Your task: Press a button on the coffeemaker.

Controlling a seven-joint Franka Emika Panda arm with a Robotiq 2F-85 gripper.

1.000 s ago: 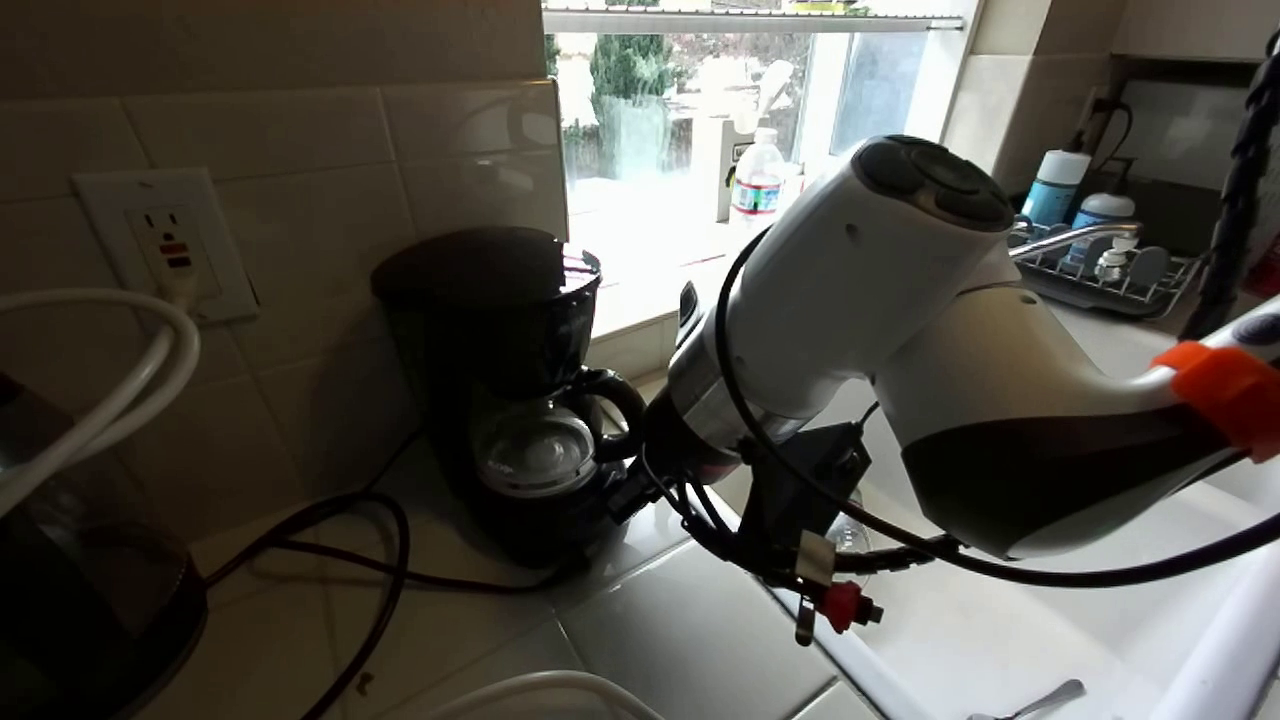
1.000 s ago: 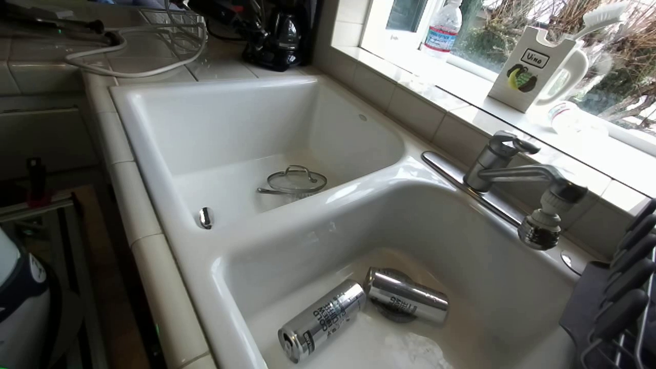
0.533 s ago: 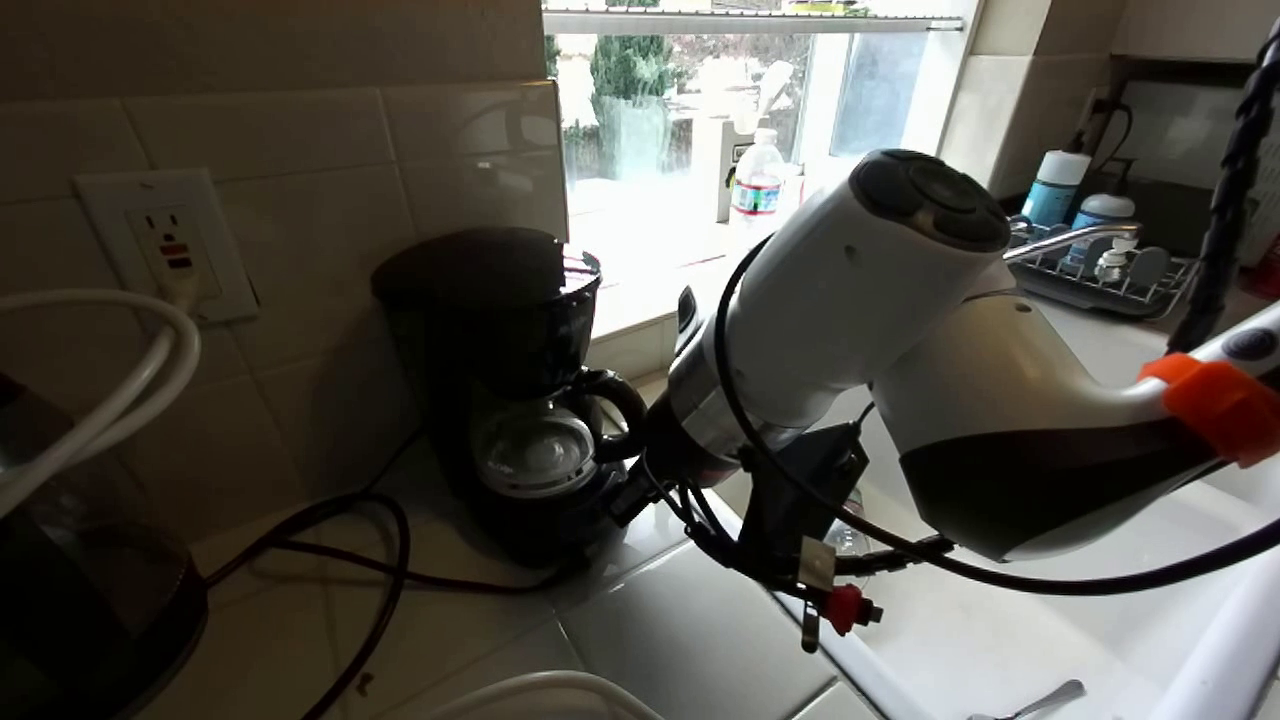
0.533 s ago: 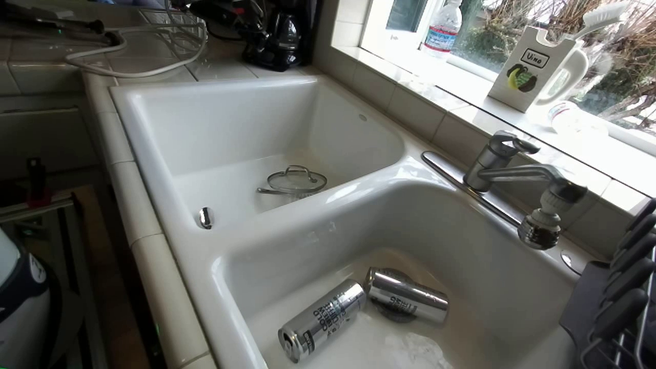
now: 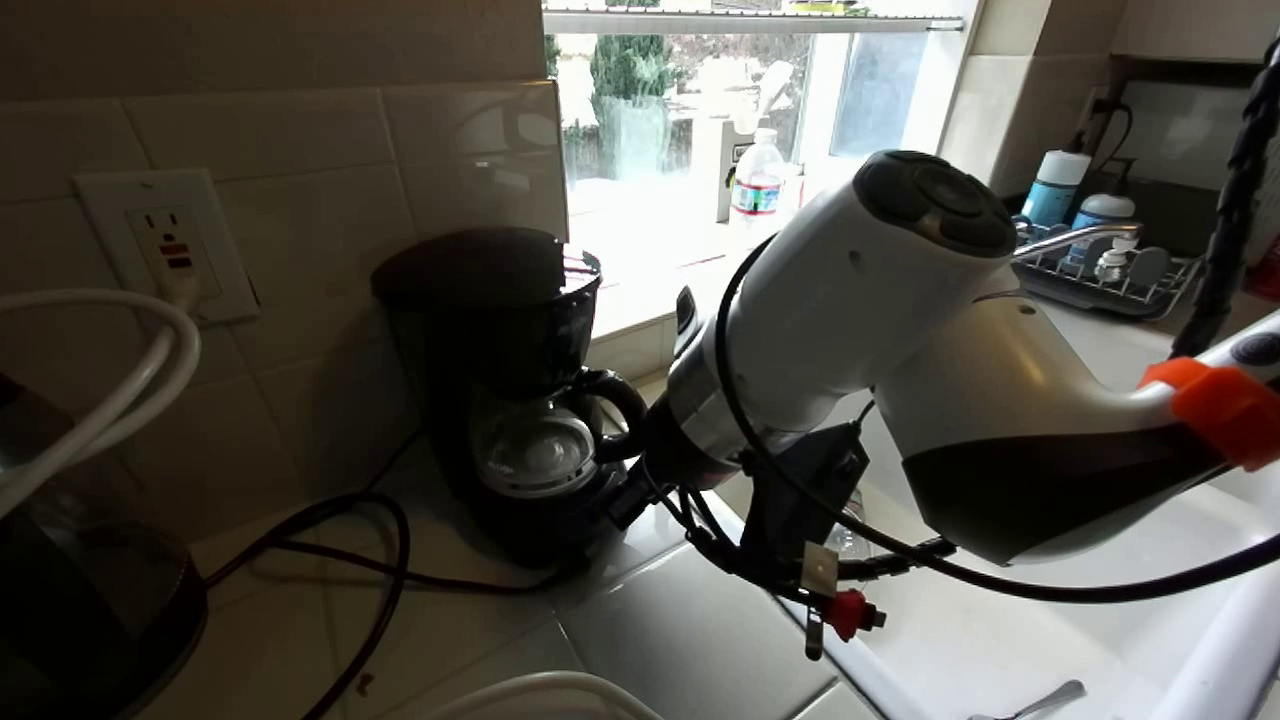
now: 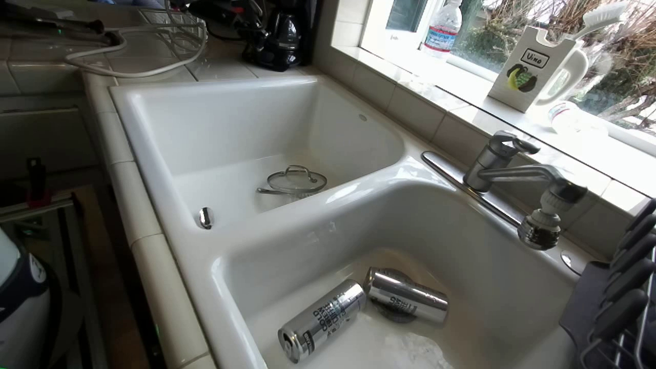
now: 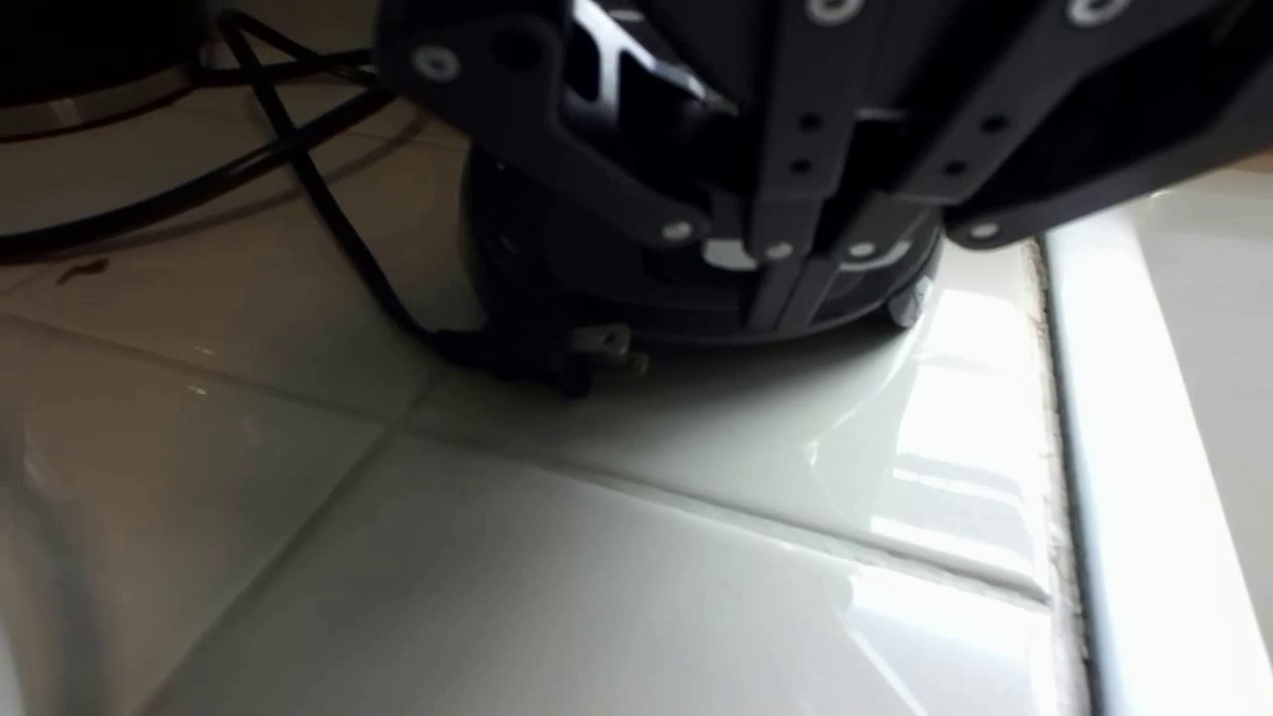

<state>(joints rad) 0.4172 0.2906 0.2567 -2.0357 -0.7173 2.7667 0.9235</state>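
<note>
Claw is pressed together — fingers side by side, tips in front of the base of the coffeemaker. Can't tell from my feeds whether they touch it. Coffeemaker stands upright on the tiled desk, near the wall and the sink; I have it in both exterior views. Glass carafe is seated in it, handle turned toward my arm, which angles down from the sink side. Black cord runs over the desk to a plug — prongs showing, lying just beside the base. Dark rounded object sits apart from the coffeemaker, white cable looping near it. Outlet on the wall has something plugged in. Sink, in an exterior view: glass lid in the far basin, two silver cans on their sides in the near basin, faucet alongside. Labelled bottle on the windowsill, same ledge as a white jug with a brush sticking out.
</note>
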